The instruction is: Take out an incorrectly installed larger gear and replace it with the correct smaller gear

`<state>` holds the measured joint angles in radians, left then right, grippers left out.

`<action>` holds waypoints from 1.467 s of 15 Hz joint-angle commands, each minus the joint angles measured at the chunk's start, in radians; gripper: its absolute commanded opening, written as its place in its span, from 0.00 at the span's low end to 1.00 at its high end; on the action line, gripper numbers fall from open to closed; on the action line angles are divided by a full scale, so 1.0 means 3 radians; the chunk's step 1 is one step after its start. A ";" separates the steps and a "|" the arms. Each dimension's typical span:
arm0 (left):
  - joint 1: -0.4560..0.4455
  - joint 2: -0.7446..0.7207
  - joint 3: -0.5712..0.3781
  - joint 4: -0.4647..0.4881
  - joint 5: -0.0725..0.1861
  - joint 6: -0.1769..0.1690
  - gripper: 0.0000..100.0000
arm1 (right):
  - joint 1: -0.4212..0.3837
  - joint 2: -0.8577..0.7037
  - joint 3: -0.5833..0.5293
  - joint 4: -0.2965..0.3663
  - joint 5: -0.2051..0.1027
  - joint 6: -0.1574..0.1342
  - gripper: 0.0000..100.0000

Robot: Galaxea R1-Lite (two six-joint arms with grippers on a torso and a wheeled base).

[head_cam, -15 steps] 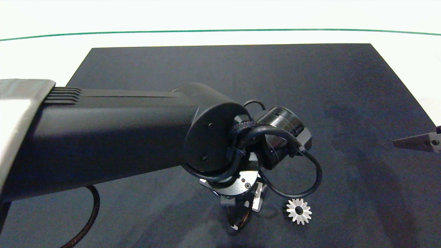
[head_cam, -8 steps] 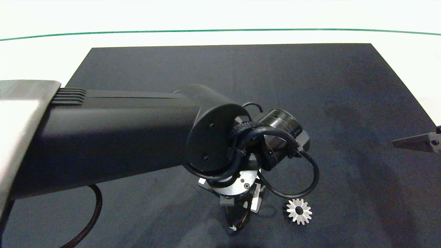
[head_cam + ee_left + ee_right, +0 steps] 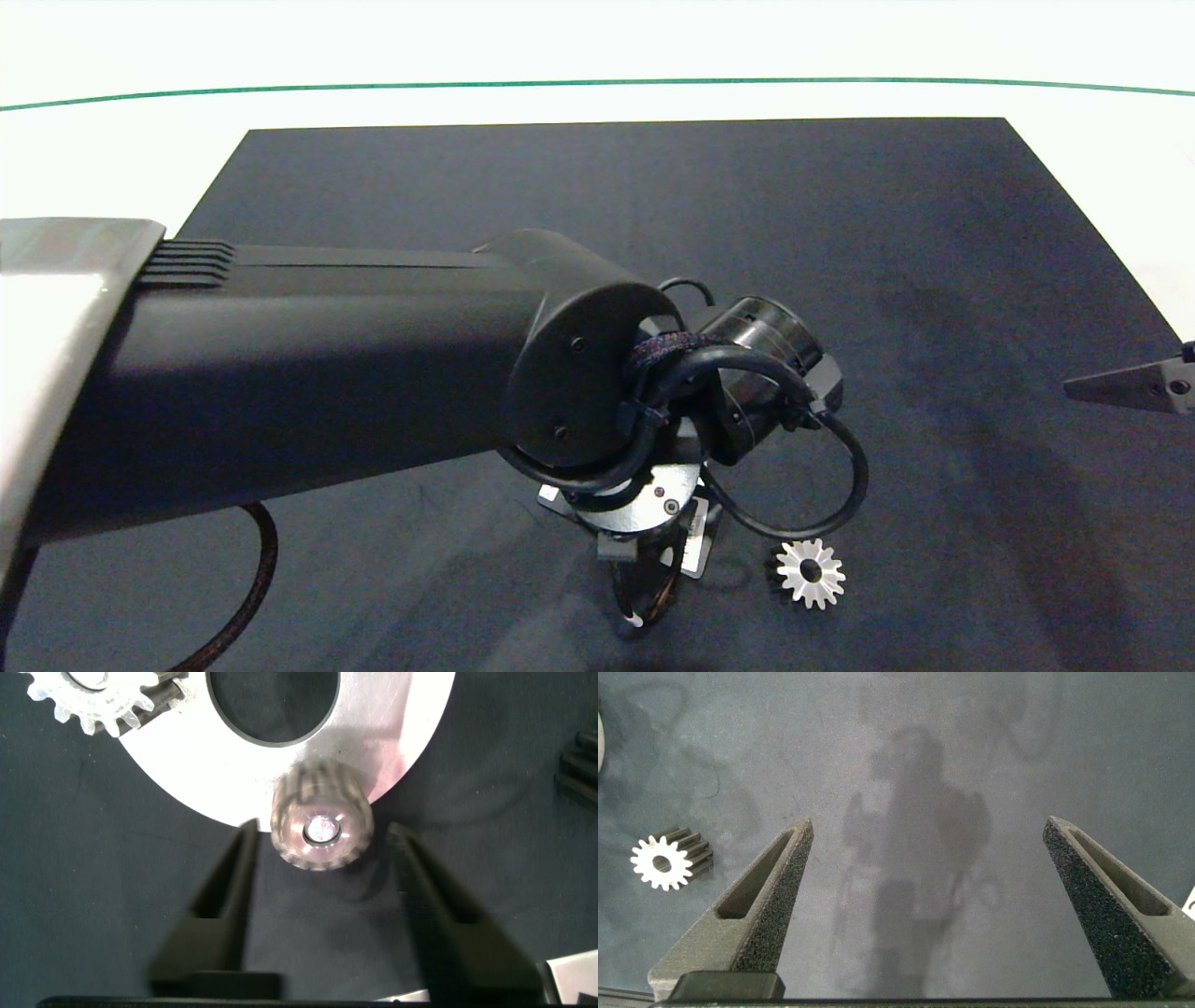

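Note:
My left gripper (image 3: 320, 831) is open, its fingers on either side of the smaller gear (image 3: 320, 829) without touching it. That gear has short blunt teeth and sits on a pin at the rim of a silver plate (image 3: 187, 775) with a big round hole. In the head view the left arm hides plate and gear, and only the left gripper (image 3: 642, 602) pokes out below the wrist. The larger gear (image 3: 810, 573), star-like with pointed teeth, lies flat on the mat just right of it, and the right wrist view shows this larger gear (image 3: 668, 859) too. My right gripper (image 3: 926, 826) hangs open over bare mat.
A dark mat (image 3: 653, 187) covers the white table. The right gripper's finger (image 3: 1134, 385) juts in at the right edge. A pointed-toothed gear (image 3: 79, 700), cut off by the picture edge, lies by the plate's rim. A black cable (image 3: 840, 485) loops off the left wrist.
The left arm has barely moved. The gear on the mat and the right gripper have not moved.

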<state>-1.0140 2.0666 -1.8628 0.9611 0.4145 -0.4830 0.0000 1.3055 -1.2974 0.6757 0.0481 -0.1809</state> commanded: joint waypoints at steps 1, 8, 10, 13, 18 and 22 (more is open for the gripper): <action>-0.0005 -0.0032 0.0002 0.0043 0.0004 -0.0026 1.00 | 0.0000 0.0005 -0.0001 0.0018 0.0003 -0.0006 1.00; 0.0496 -0.0748 -0.0003 0.0749 0.0009 -0.0292 1.00 | 0.0020 0.0010 0.0030 0.0018 -0.0002 -0.0041 1.00; 0.0757 -0.1095 -0.0003 0.0964 0.0009 -0.0343 1.00 | 0.0020 -0.0011 0.0040 0.0018 -0.0002 -0.0047 1.00; 0.1166 -0.1622 0.0002 0.0994 0.0045 -0.0440 1.00 | 0.0031 -0.0026 0.0091 0.0018 -0.0032 -0.0057 1.00; 0.1314 -0.2087 0.0498 0.0954 0.0137 -0.0568 1.00 | 0.0031 -0.0077 0.0173 0.0023 -0.0038 -0.0123 1.00; 0.1544 -0.2164 0.0723 0.0657 0.0336 -0.0635 1.00 | 0.0020 -0.0077 0.0204 0.0018 -0.0099 -0.0123 1.00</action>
<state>-0.5917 1.4345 -1.6477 1.1698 0.5123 -0.6764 0.0062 1.2834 -1.2368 0.6772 0.0181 -0.2164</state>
